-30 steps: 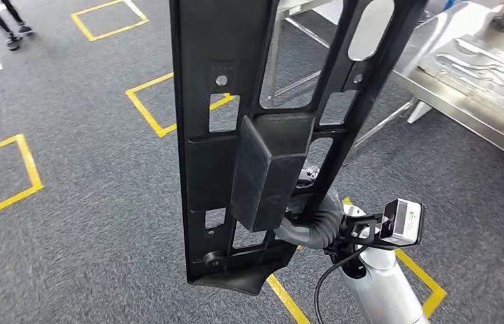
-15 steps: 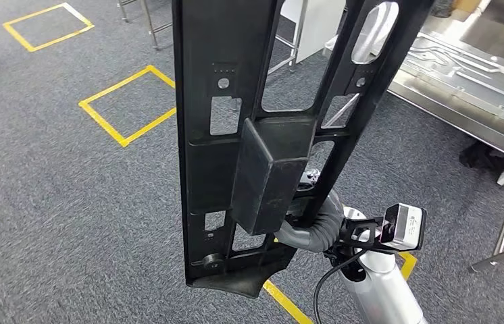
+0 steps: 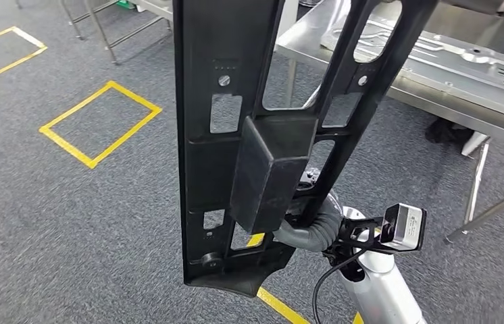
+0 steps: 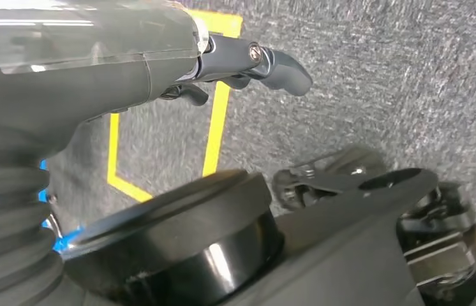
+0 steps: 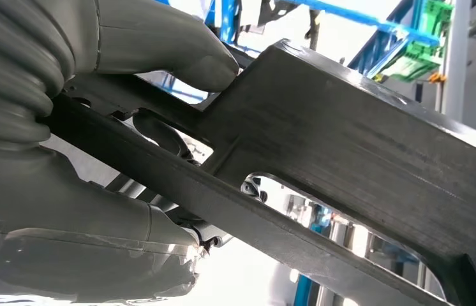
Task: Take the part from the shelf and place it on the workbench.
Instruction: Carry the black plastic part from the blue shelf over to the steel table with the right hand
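The grey carpeted floor point(image 3: 67, 216) spreads underneath, marked with yellow taped squares point(image 3: 101, 123). Off to the right stands the long stainless steel table point(image 3: 452, 108) on thin metal legs, carrying a flat pressed sheet-metal panel point(image 3: 465, 57) with raised contours. In front of all that, held upright and well above the floor, is the tall black plastic frame part point(image 3: 205, 169) with its rectangular cut-outs, screw holes and a boxy black block sticking out at its middle; it is short of the table, not resting on anything. The right robot hand point(image 5: 89, 127) grasps it from behind: in the right wrist view the thick grey thumb point(image 5: 178, 54) presses on one face of a black bar of the part point(image 5: 363, 140) while darker fingers curl round the other side. From the head view the silver right arm point(image 3: 378, 287) rises from below with a small boxed camera point(image 3: 405, 226) bracketed at the wrist. The left robot hand point(image 4: 242, 67) hangs down over the carpet point(image 4: 376, 83) near a yellow line, its dark fingers lightly curved and apart, holding nothing.
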`<state>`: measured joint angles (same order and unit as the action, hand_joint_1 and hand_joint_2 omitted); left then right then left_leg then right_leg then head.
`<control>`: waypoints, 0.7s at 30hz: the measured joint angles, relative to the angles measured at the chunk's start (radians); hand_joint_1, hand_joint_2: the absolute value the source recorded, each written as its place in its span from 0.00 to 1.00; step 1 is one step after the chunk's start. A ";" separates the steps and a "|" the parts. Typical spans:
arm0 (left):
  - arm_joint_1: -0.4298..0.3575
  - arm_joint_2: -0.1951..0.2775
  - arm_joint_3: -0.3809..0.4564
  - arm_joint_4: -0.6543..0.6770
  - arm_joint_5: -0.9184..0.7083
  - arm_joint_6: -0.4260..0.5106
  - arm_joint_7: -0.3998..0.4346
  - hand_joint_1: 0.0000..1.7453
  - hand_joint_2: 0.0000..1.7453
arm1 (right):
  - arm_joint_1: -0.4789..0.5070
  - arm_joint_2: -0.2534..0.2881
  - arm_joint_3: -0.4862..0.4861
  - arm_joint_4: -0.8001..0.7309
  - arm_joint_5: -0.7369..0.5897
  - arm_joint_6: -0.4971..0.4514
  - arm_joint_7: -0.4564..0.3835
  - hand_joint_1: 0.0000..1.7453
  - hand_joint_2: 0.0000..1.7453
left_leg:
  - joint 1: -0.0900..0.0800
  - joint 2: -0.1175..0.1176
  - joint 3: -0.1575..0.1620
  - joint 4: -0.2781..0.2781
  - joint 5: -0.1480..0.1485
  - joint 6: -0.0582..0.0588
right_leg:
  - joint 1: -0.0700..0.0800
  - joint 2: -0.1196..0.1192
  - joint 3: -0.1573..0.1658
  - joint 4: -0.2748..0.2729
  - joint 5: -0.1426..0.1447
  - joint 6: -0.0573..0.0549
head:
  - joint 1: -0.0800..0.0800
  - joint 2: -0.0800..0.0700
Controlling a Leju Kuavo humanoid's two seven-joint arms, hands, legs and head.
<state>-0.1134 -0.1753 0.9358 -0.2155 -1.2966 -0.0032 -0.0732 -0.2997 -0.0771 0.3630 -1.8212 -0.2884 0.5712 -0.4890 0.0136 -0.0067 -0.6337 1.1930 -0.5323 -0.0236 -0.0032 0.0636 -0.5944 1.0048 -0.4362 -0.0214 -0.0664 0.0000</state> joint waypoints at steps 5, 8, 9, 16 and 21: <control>0.000 0.004 0.000 0.000 0.000 0.003 -0.003 0.00 1.00 | 0.001 0.000 0.001 0.000 -0.002 0.001 -0.006 0.98 1.00 | 0.000 -0.070 0.071 -0.182 0.063 0.018 | -0.007 0.055 -0.020 0.009 0.004 0.027 | 0.000 0.000; -0.004 0.003 0.000 0.000 0.004 0.005 -0.006 0.00 1.00 | -0.001 0.000 0.001 0.001 -0.004 0.004 -0.008 0.98 1.00 | 0.006 -0.034 0.078 -0.195 0.071 0.034 | -0.006 0.029 -0.037 0.038 -0.013 0.043 | 0.000 0.000; -0.005 0.002 0.000 0.000 0.005 0.006 -0.007 0.00 1.00 | -0.003 0.000 0.002 0.001 -0.005 0.005 -0.009 0.98 1.00 | 0.008 -0.021 0.080 -0.199 0.073 0.039 | -0.005 0.000 -0.058 0.082 -0.038 0.046 | 0.000 0.000; 0.004 0.005 0.000 0.000 0.007 0.006 0.001 0.00 1.00 | -0.007 -0.001 0.003 0.013 -0.015 0.006 -0.010 0.98 1.00 | 0.003 0.063 0.089 -0.197 0.059 0.035 | -0.016 -0.090 -0.079 0.128 -0.026 0.058 | 0.000 0.000; 0.008 0.006 0.000 0.000 0.007 0.006 0.008 0.00 1.00 | -0.011 -0.001 0.002 0.013 -0.019 0.006 -0.009 0.98 1.00 | -0.004 0.099 0.104 -0.197 0.043 0.007 | -0.002 -0.099 -0.017 0.006 0.002 0.030 | 0.000 0.000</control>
<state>-0.1057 -0.1695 0.9360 -0.2155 -1.2900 0.0028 -0.0649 -0.3107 -0.0778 0.3655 -1.8080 -0.3077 0.5769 -0.4979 0.0096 0.0918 -0.5292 0.9963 -0.4892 -0.0170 -0.0053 -0.0354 -0.6111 1.0110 -0.4345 0.0088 -0.0664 0.0000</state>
